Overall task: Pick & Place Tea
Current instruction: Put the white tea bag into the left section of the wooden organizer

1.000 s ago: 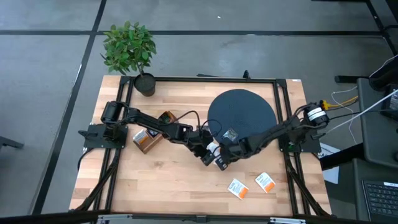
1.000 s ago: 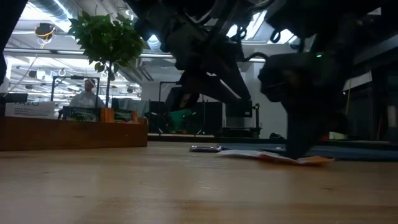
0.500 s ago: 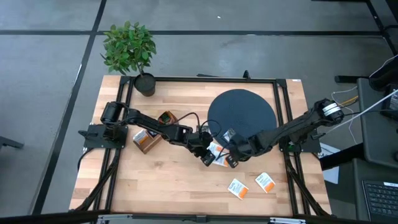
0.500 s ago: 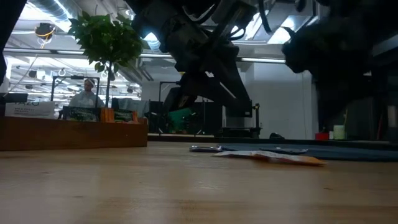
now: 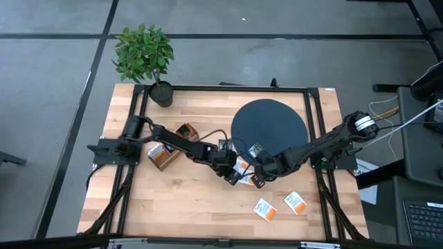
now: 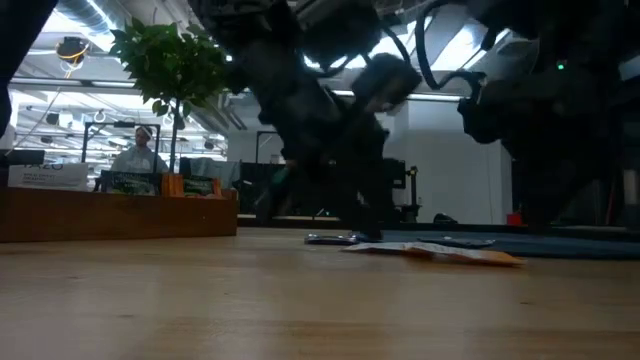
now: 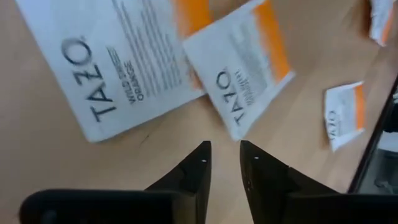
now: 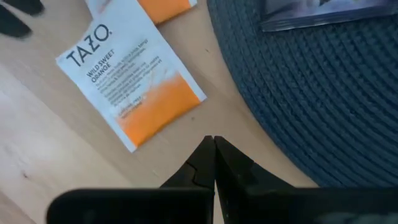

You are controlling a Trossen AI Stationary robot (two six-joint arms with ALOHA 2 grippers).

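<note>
Two white tea sachets with orange bands (image 5: 241,166) lie overlapping on the wood just off the dark disc's (image 5: 268,126) rim. My left gripper (image 5: 233,177) hangs low beside them, its jaws a narrow gap apart with nothing between (image 7: 222,163); the wrist view shows a large sachet (image 7: 121,68) and a smaller one (image 7: 239,68) just ahead. My right gripper (image 5: 258,176) is shut and empty (image 8: 214,158) by the disc's edge (image 8: 311,93), next to a sachet (image 8: 130,87). A dark sachet (image 5: 256,149) rests on the disc. Two further sachets (image 5: 264,209) (image 5: 295,203) lie nearer the front.
The brown wooden box (image 5: 164,154) with more sachets sits at the left near the left arm. A potted plant (image 5: 145,55) stands at the back left corner. A black frame (image 5: 315,124) borders the table. A person (image 6: 137,150) sits far behind.
The right gripper has lifted off the table and pulled slightly right. The left gripper has come down to the table beside the sachets and its jaws have parted a little.
</note>
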